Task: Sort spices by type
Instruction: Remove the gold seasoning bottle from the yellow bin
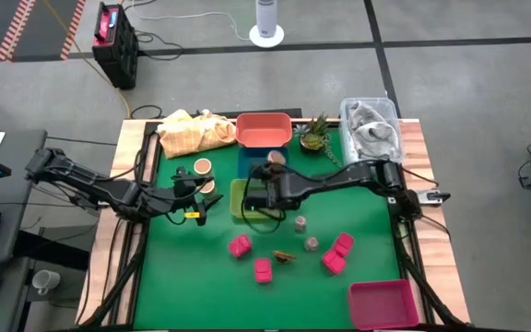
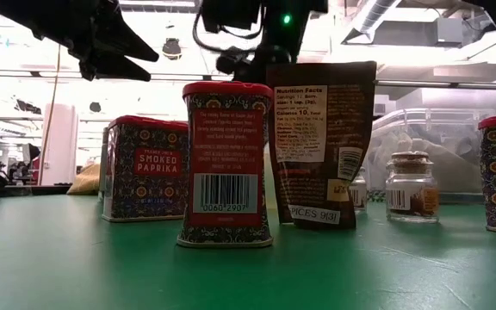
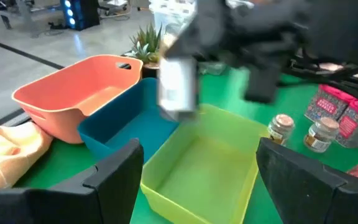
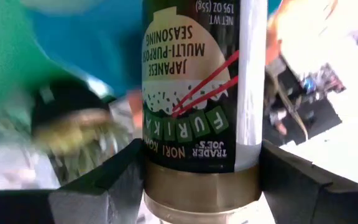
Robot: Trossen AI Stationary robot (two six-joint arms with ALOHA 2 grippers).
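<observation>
My right gripper is shut on a glass furikake seasoning jar and hovers over the yellow-green bin; the left wrist view shows that jar in the air. My left gripper is open, just left of the green bin, touching nothing. Pink paprika tins stand on the green mat, as do two small glass jars. Tan round jars sit near the left gripper. A brown spice pouch stands between the tins. My right gripper pinches the furikake jar between its two fingers, one on each side of the jar's end by the gold-coloured cap. The jar is lifted clear, roughly upright, above where the blue and green bins meet.
A salmon bin and a blue bin sit beyond the green one. A pink bin is at the near right corner. Yellow cloth, a spiky plant and a clear container line the far edge. A brown spice pouch stands among the tins.
</observation>
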